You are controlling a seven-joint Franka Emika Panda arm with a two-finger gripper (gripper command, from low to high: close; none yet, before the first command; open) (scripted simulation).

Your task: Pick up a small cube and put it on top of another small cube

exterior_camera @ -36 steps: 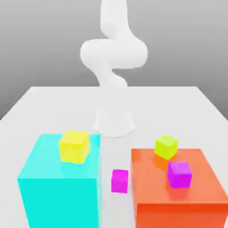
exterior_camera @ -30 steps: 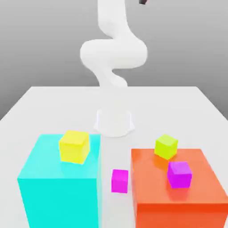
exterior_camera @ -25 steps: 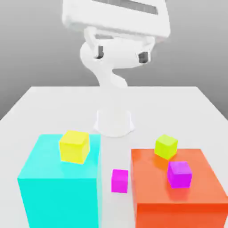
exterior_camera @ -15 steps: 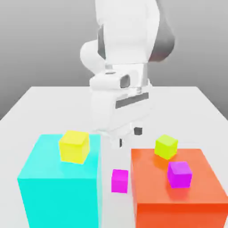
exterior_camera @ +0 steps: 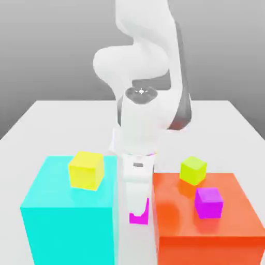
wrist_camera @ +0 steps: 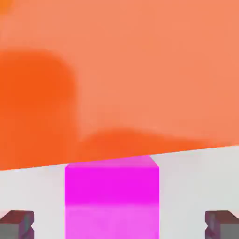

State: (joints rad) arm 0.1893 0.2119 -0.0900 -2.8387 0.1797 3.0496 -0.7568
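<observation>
Starting with the exterior view: we've got one white robot arm (exterior_camera: 142,41), cut off by the frame up top. Its white gripper (exterior_camera: 137,209) covers a good chunk of the small hot-pink magenta cube (exterior_camera: 140,219), which sits on the pale flat surface (exterior_camera: 217,124) between two big blocks. Those are one cyan block (exterior_camera: 70,233) on the exterior view's left and one orange-red block (exterior_camera: 207,251) on its right, both running out of frame at their lower ends. We count four small cubes total: the pink one, a bright yellow cube (exterior_camera: 86,171) on the cyan block, plus a yellow-green cube (exterior_camera: 193,171) and a purple-violet cube (exterior_camera: 208,203) on the orange-red one.

In the hand view we see two dark fingertips (wrist_camera: 16,224), both partly cut off, wide open with the pink cube between them. There's a gap on either side, so we'd say it isn't holding anything. The cube is cut off too, and we can't tell what the small orange-yellow patch in the corner is
</observation>
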